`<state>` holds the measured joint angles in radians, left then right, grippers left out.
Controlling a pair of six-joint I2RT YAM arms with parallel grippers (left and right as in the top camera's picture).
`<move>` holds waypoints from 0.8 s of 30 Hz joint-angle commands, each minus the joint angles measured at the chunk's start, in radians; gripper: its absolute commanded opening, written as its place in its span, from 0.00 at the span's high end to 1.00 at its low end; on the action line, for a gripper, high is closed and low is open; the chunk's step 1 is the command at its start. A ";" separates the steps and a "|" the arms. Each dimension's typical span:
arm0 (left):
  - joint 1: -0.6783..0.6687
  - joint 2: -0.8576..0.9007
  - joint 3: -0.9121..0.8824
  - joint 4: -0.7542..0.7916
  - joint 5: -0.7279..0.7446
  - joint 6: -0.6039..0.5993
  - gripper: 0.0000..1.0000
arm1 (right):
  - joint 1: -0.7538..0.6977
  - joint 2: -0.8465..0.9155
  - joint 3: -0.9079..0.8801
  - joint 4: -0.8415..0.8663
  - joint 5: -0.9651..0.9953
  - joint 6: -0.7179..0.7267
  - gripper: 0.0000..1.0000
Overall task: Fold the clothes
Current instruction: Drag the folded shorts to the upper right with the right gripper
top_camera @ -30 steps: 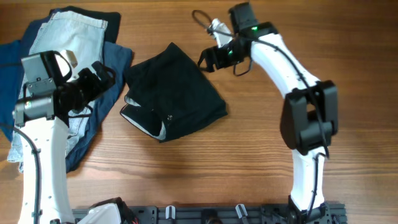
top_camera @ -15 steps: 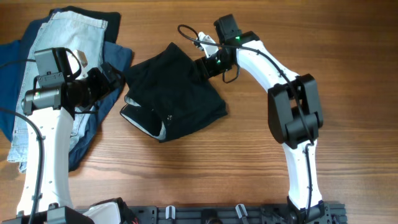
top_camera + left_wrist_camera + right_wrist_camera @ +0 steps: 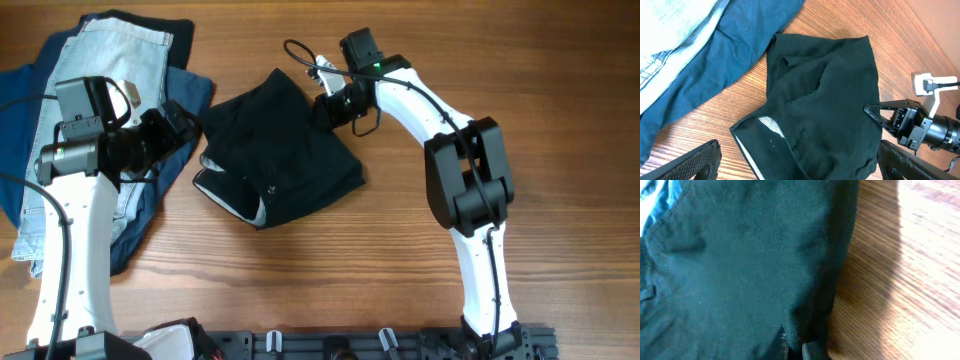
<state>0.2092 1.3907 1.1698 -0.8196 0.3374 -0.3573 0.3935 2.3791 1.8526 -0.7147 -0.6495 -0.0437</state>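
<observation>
**Black shorts mid-worktop, right hand on the hem**

Black shorts (image 3: pixel 280 150) are lying pretty much in the middle of the wooden worktop (image 3: pixel 400 260), a bit crumpled and turned at an angle. The pale waistband lining peeks out along the lower-left edge in the overhead view.

The right hand (image 3: pixel 328 108) is at the upper-right edge of the shorts. From its own camera the fingertips (image 3: pixel 812 351) sit close together at the bottom of the frame, with the hem of the shorts (image 3: pixel 740 255) running in between them, so it looks pinched onto the fabric.

The left hand (image 3: pixel 175 125) hangs just off the left side of the shorts. In its wrist view the two fingers (image 3: pixel 695 160) are spread wide at the bottom corners and hold nothing, with the shorts (image 3: pixel 825 110) below them.

Over in the upper left of the overhead frame there's a pile of denim shorts (image 3: pixel 110 60) on top of navy clothes (image 3: pixel 185 95). The navy stuff is just beside the black shorts.
</observation>
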 commanded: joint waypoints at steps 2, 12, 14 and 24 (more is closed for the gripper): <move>-0.006 0.006 -0.005 0.000 -0.006 -0.010 0.01 | -0.010 0.026 -0.011 0.026 -0.052 0.117 0.96; -0.006 0.006 -0.005 0.000 -0.006 -0.013 0.01 | -0.358 0.026 -0.011 0.261 -0.192 0.477 0.96; -0.006 0.006 -0.005 0.000 -0.006 -0.014 0.01 | -0.446 0.026 -0.011 0.266 -0.191 0.497 0.96; -0.011 0.006 -0.005 0.023 -0.006 -0.043 0.01 | -0.968 0.026 -0.011 0.196 -0.155 0.646 0.96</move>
<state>0.2085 1.3907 1.1698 -0.8051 0.3370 -0.3824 -0.4458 2.3867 1.8458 -0.4927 -0.8108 0.5179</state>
